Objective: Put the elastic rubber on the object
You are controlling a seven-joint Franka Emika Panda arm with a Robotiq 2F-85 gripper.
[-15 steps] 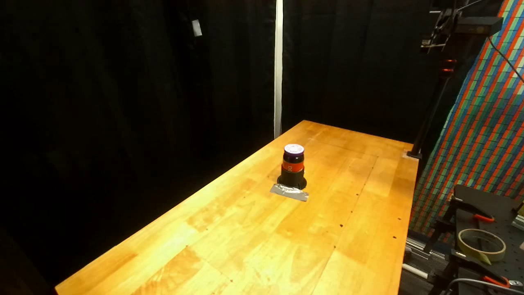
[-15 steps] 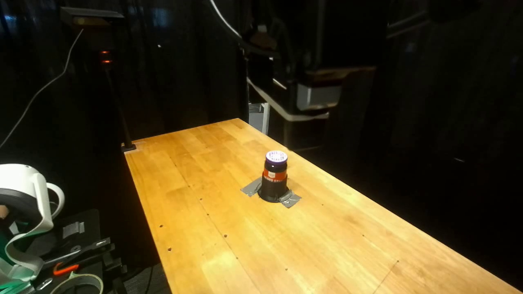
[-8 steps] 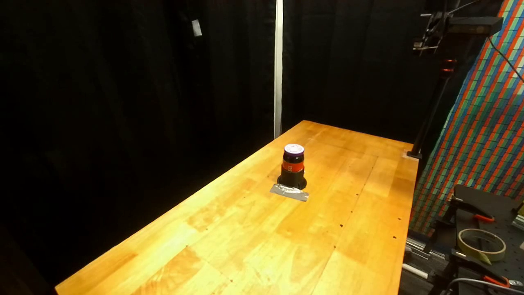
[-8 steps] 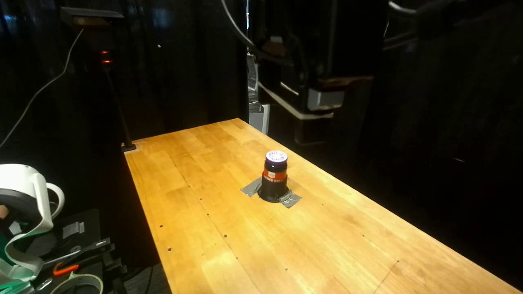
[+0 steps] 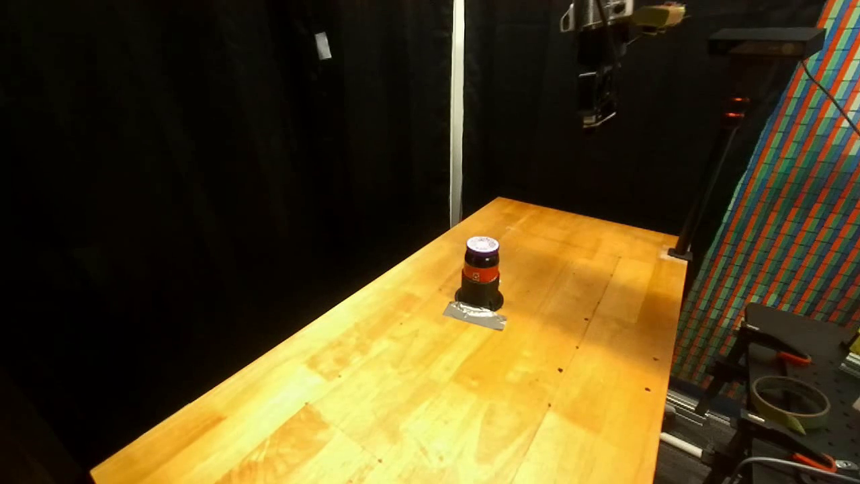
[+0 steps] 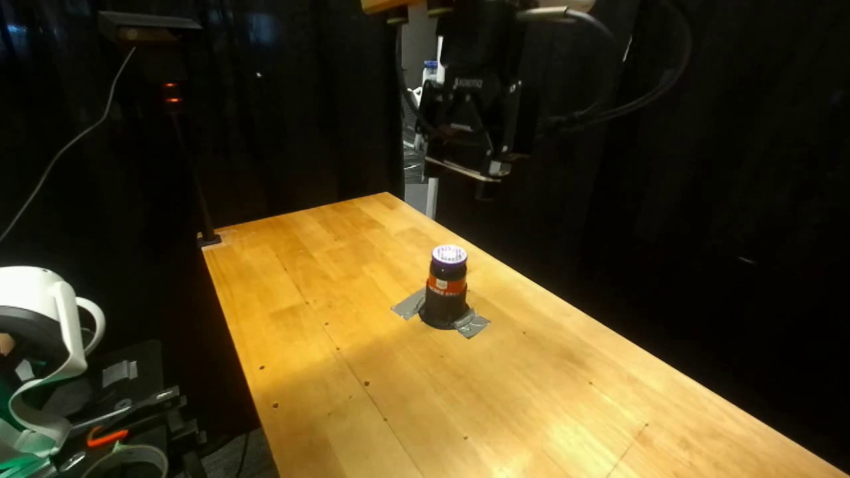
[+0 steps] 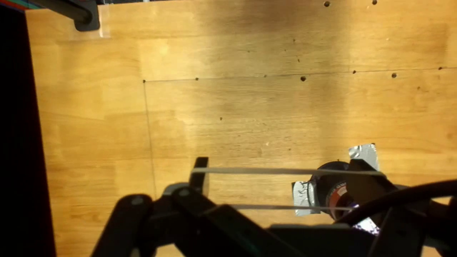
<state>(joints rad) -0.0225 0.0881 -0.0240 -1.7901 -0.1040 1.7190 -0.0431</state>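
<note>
Spread hand [image 7: 284, 175] stretches thin, pale rubber band [image 7: 267, 171]! Lowered off-centre, it may snag that dark, orange-labelled cylinder [image 6: 446, 285].

Elastic rubber [image 7: 264, 171]: pale loop, stretched taut across spread end effector [image 7: 281, 169], above table [image 6: 518, 398]. Object [image 6: 446, 285]: dark jar, orange-red label, white-and-purple lid, upright on table.

Gripper [image 6: 460, 174] matte blk., pale "ROBOTIQ" lettering [image 6: 468, 83] at upper ctr. of an exterior view; yellow-orange pc. [image 6: 392, 5] on the top edge there, dk. cables [image 6: 597, 117] looping upper R. Wrist view, lower L: blk. linkage bars [image 7: 246, 232] w/ rounded ends & grey round pivot caps [image 7: 136, 200]; thick blk. cable [image 7: 403, 194] at lower R. Silvery wrist pc. [image 5: 615, 8] at top of an exterior view.
</note>
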